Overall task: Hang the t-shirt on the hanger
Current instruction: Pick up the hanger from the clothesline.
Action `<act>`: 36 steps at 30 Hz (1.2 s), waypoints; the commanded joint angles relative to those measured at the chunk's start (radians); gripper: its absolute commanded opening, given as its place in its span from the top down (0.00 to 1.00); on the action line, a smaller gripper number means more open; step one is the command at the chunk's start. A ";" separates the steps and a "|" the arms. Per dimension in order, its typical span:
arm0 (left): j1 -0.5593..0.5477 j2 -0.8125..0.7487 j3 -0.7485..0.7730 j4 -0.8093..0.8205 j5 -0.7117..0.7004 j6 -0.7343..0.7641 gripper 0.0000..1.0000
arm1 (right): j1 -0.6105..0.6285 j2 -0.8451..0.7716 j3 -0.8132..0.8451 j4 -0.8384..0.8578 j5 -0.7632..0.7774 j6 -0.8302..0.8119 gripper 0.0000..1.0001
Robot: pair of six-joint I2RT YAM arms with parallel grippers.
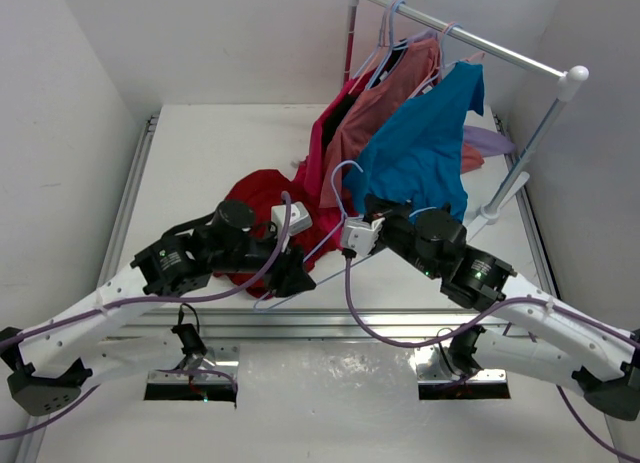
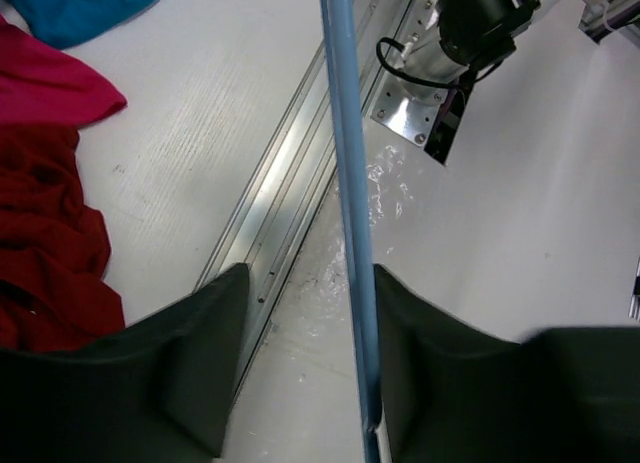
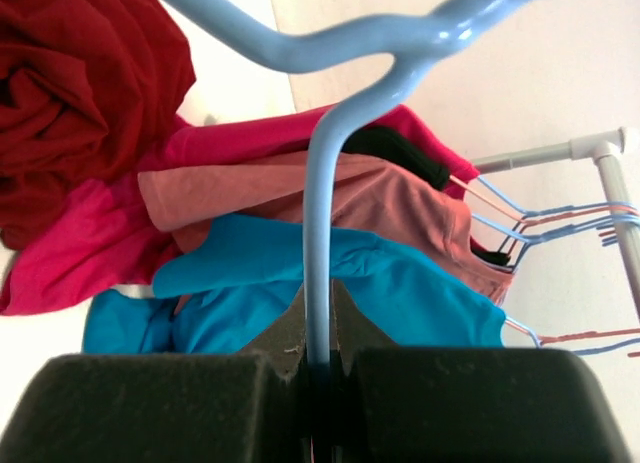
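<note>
- Where the left arm (image 1: 190,258) crosses it, the t-shirt's (image 1: 258,193) near edge is hidden; the rest lies crumpled on the table (image 1: 210,143), off the hanger (image 3: 318,233).
- From above, the hanger's thin lower bar is hard to follow between the two arms, and both wrist views cut it off.
- Left gripper (image 2: 310,283): fingers apart around the lower bar, not clamped. The bar seems to touch one finger, with a clear gap to the other.
- Right gripper (image 3: 318,358): pinched tight on one shoulder of the hanger, just beside the neck.
- White table, with a metal rail (image 1: 330,323) across its near side and bare white walls (image 1: 200,33) behind and on both sides.
- Rack (image 1: 470,43) at the back right carries a blue shirt (image 1: 420,148), a salmon one and a magenta one, whose hems hang down beside the t-shirt.
</note>
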 commanded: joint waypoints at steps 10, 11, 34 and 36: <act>0.003 -0.037 0.047 -0.017 -0.077 0.013 0.21 | 0.000 0.015 0.004 0.099 0.049 0.012 1.00; 0.003 -0.037 0.047 -0.023 -0.077 0.012 0.18 | 0.000 0.012 0.003 0.099 0.053 0.011 1.00; 0.001 -0.077 0.079 -0.097 -0.088 -0.004 0.64 | 0.000 -0.025 -0.002 0.129 0.096 -0.020 1.00; 0.003 -0.079 0.082 -0.100 -0.100 -0.004 0.69 | 0.001 -0.025 0.000 0.125 0.096 -0.020 1.00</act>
